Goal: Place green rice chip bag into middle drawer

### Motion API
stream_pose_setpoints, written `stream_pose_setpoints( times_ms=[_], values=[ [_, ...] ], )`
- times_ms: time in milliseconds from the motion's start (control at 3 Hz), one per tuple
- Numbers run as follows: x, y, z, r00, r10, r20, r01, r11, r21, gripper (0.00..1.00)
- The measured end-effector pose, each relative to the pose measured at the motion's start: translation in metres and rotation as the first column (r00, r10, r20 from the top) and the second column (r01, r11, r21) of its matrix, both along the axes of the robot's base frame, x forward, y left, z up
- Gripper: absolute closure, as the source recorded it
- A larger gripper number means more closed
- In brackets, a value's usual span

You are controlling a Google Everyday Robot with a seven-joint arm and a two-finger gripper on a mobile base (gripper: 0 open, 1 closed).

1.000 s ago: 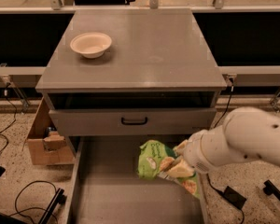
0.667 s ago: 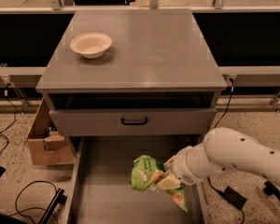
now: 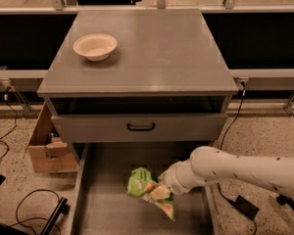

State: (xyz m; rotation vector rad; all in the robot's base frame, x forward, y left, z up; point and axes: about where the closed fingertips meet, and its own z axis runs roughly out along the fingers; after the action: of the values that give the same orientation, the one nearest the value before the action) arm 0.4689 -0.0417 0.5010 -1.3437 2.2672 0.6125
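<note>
— What are we seeing at the left?

— We are looking at black cables [image 3: 27, 207] lying on the speckled floor at the near left. Just beyond them a cardboard box [image 3: 46, 151] is standing open against the left side of the cabinet [image 3: 152, 58].

— And on top?

— A cream bowl [image 3: 95, 46] is sitting upright on the cabinet's grey top, toward its far left corner, well apart from everything else.

— Moving toward the middle, what are we finding?

— Under the top we are seeing a dark gap, and below that a grey drawer front [image 3: 186, 128] carrying a small black handle [image 3: 141, 127] at its centre. Lower down, the middle drawer [image 3: 105, 199] is standing pulled out toward us, its flat grey floor showing between thin side walls.

— Where is the green rice chip bag [image 3: 138, 180]?

— We are seeing it within the drawer's outline, right of centre and near. It is tilting, with its green end to the left and its lower corner pointing down toward the drawer floor. We cannot tell whether it is touching that floor.

— And the gripper [image 3: 162, 189]?

— It is hovering over the drawer's right half, right against the bag. Its fingers are pinching the bag's crumpled right side, and the bag is hiding most of them.

— What are we finding further right?

— The white arm [image 3: 245, 169] is reaching in from the near right, crossing above the drawer's right wall. A black power brick [image 3: 246, 207] is lying on the floor beneath it.
</note>
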Motion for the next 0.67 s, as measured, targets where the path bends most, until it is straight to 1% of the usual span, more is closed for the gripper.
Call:
stream_pose_setpoints(
  times_ms=[333, 667],
  values=[
    [-0.0018, 0.0000, 0.0023, 1.0000, 0.004, 0.000, -0.004, 1.000, -0.002, 0.77],
    [-0.0023, 0.0011, 0.0015, 1.0000, 0.007, -0.001, -0.007, 1.000, -0.002, 0.53]
  ],
)
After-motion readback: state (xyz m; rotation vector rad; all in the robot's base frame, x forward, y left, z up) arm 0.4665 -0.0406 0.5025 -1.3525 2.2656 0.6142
